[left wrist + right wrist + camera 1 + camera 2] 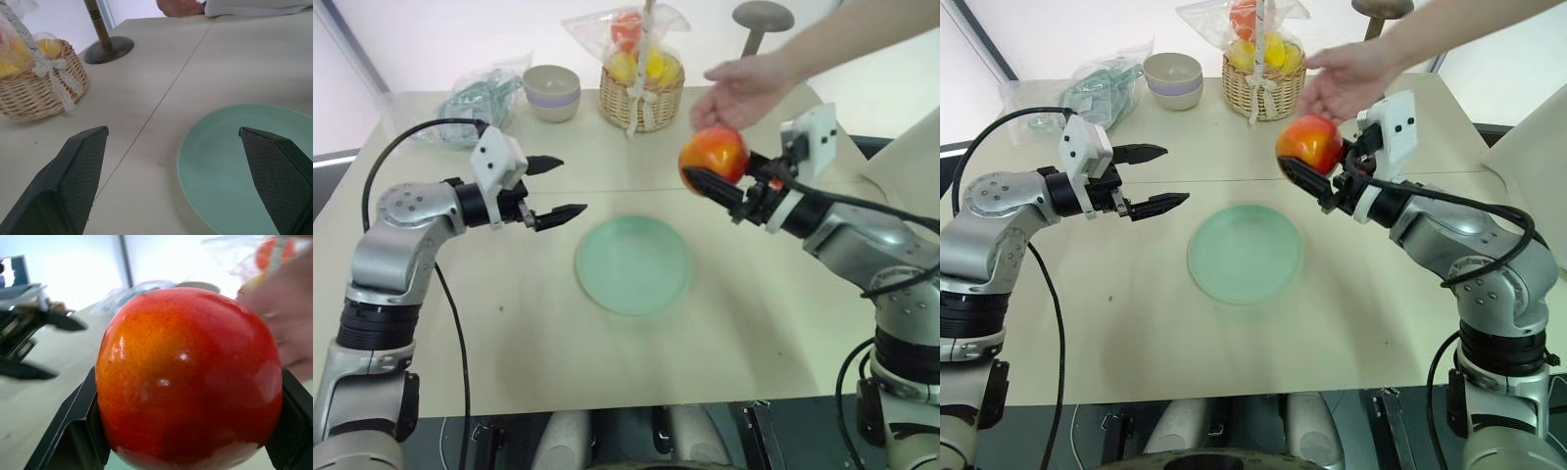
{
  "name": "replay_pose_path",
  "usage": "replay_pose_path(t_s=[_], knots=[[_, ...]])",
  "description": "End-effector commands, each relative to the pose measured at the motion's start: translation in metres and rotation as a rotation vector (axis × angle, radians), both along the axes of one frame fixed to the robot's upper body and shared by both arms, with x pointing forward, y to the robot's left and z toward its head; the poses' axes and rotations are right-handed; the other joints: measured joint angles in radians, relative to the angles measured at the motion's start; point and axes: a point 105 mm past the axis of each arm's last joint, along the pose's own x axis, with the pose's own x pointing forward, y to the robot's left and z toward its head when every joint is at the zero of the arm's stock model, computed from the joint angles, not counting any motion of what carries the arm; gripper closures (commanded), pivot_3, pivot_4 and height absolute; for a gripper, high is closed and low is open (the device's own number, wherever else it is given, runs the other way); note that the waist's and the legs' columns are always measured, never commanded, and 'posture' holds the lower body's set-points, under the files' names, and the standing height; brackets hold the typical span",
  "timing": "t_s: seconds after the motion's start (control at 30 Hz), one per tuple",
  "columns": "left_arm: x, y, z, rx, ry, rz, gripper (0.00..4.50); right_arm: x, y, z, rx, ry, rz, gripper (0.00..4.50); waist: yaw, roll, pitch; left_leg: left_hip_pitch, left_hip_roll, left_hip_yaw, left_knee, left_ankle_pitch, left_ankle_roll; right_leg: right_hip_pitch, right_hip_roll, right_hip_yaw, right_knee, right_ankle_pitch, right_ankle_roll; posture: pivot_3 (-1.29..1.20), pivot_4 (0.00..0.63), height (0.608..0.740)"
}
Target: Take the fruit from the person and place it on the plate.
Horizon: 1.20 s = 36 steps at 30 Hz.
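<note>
Beige table (724,323), mint plate (632,264) at centre. Right gripper (729,181) clamped on the fruit (713,155), held in the air beyond the plate's right edge; the person's hand (744,90) hovers just above it, looks like the handover point. Left gripper (555,188) spread wide and empty, beside the plate's left rim. Wicker basket (641,93) and small bowl (552,91) sit at the far edge, clear of the path.

Home-like demo room — table (783,333), fruit basket (642,93).
</note>
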Motion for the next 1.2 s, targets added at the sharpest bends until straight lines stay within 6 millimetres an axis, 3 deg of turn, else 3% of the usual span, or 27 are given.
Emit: replay_pose_path(t_s=[0.03, 0.13, 0.33, 0.5, 0.7, 0.9, 0.97, 1.0, 1.2], knots=[[-0.009, 0.001, 0.014, -0.018, -0.018, -0.042, 0.0, -0.021, 0.011, 0.005, -0.044, -0.018, 0.136, 1.34, -0.001, 0.0, 0.0, 0.0, 0.0, 0.0, 0.0, 0.0, 0.0, 0.0, 0.0, 0.0, 0.0, 0.0, 0.0, 0.0, 0.15, 0.74], [-0.014, 0.001, 0.008, 0.017, 0.014, -0.084, 0.0, -0.027, 0.021, -0.013, -0.118, 0.022, 0.226, 1.34, -0.001, 0.0, 0.0, 0.0, 0.0, 0.0, 0.0, 0.0, 0.0, 0.0, 0.0, 0.0, 0.0, 0.0, 0.0, 0.0, 0.15, 0.74], [-0.015, -0.002, 0.004, 0.042, 0.033, -0.12, 0.0, 0.003, 0.032, -0.064, -0.191, 0.096, 0.197, 1.34, -0.001, 0.0, 0.0, 0.0, 0.0, 0.0, 0.0, 0.0, 0.0, 0.0, 0.001, 0.0, 0.0, 0.0, 0.0, 0.0, 0.15, 0.74], [-0.023, 0.0, -0.002, 0.081, 0.062, -0.145, 0.0, 0.016, 0.034, -0.1, -0.313, 0.11, 0.163, 1.34, 0.0, 0.0, 0.0, 0.0, 0.0, 0.0, 0.0, 0.0, 0.0, -0.001, 0.001, 0.0, 0.0, 0.0, 0.0, 0.0, 0.15, 0.74], [-0.036, 0.011, -0.007, 0.156, 0.112, -0.183, 0.0, 0.015, 0.036, -0.103, -0.333, 0.105, 0.193, 1.34, 0.0, 0.0, 0.0, -0.003, 0.0, 0.0, 0.0, 0.0, 0.0, -0.003, 0.001, 0.0, 0.0, 0.0, 0.0, 0.0, 0.15, 0.74], [-0.035, 0.018, -0.008, 0.186, 0.117, -0.176, 0.0, 0.015, 0.039, -0.102, -0.334, 0.092, 0.202, 1.34, 0.0, 0.0, 0.0, -0.002, 0.0, 0.0, 0.0, 0.0, 0.0, -0.003, 0.001, 0.0, 0.001, 0.0, 0.0, 0.0, 0.15, 0.74], [-0.035, 0.018, -0.008, 0.186, 0.115, -0.174, 0.0, 0.014, 0.04, -0.102, -0.334, 0.086, 0.208, 0.31, 0.001, 0.0, 0.0, -0.002, 0.0, 0.0, 0.0, 0.0, 0.0, -0.003, 0.001, -0.001, 0.001, 0.0, 0.0, 0.0, 0.15, 0.74], [-0.035, 0.018, -0.008, 0.187, 0.114, -0.173, 0.0, 0.014, 0.041, -0.102, -0.333, 0.084, 0.213, 0.04, 0.001, 0.0, 0.0, -0.002, 0.0, 0.0, 0.0, 0.0, 0.0, -0.003, 0.001, -0.001, 0.001, 0.0, 0.0, 0.0, 0.15, 0.74], [-0.034, 0.018, -0.007, 0.183, 0.11, -0.169, 0.0, 0.014, 0.041, -0.095, -0.32, 0.066, 0.209, 0.04, 0.0, 0.0, 0.0, -0.002, 0.0, 0.0, 0.0, 0.0, 0.0, -0.003, 0.001, -0.001, 0.001, 0.0, 0.0, 0.0, 0.15, 0.74]])
